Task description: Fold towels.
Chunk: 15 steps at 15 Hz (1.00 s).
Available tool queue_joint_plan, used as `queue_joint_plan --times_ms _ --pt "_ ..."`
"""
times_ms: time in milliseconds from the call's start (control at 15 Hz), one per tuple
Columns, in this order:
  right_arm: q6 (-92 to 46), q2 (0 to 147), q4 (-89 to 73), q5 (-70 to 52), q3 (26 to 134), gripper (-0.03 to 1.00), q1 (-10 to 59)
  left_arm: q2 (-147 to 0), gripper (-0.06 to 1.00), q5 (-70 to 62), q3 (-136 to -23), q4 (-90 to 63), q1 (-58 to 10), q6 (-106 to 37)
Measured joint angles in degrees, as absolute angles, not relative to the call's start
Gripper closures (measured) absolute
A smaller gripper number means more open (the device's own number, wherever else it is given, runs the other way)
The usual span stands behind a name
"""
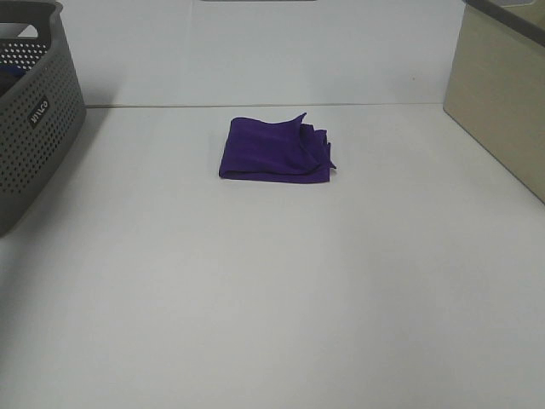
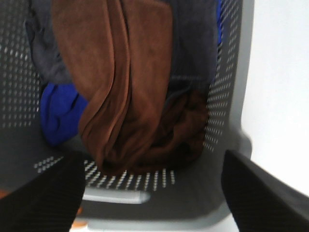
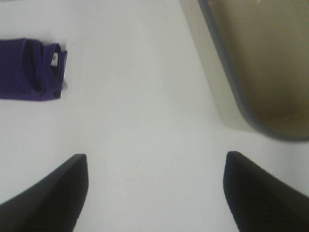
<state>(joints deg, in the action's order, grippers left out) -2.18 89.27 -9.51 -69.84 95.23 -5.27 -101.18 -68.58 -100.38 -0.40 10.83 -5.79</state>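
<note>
We see the folded purple towel (image 1: 274, 151) lying mid-table toward the far side. Our left gripper (image 2: 150, 193) hangs wide apart above the grey basket (image 1: 34, 119); our right gripper (image 3: 154, 193) is wide too, holding nothing.

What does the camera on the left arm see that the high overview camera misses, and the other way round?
Only the left wrist view looks down into the grey basket, showing a brown cloth and a blue cloth piled inside, framed by the open left gripper. Only the exterior high view shows the folded purple towel and a beige bin. Both show the basket.
</note>
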Motion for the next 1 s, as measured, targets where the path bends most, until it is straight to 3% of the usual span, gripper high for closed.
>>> queue_joint_plan --times_ms 400,667,800,1000 --pt "-5.7 50.1 -7.7 -67.7 62.1 0.2 -5.3 -62.5 0.23 -52.6 -62.7 -1.1 14.0 -5.8" --pt "-6.8 30.1 -4.8 -63.3 47.3 0.2 -4.9 -46.0 0.23 -51.2 -52.0 -1.1 14.0 -5.8" --pt "-6.8 19.5 -4.0 -62.2 38.8 0.2 0.0 -33.2 0.23 -51.7 -45.8 -1.1 14.0 -7.7" --pt "-6.7 10.4 -4.0 -63.0 34.3 0.21 0.2 -21.7 0.23 -53.6 -39.7 -1.2 14.0 -9.9"
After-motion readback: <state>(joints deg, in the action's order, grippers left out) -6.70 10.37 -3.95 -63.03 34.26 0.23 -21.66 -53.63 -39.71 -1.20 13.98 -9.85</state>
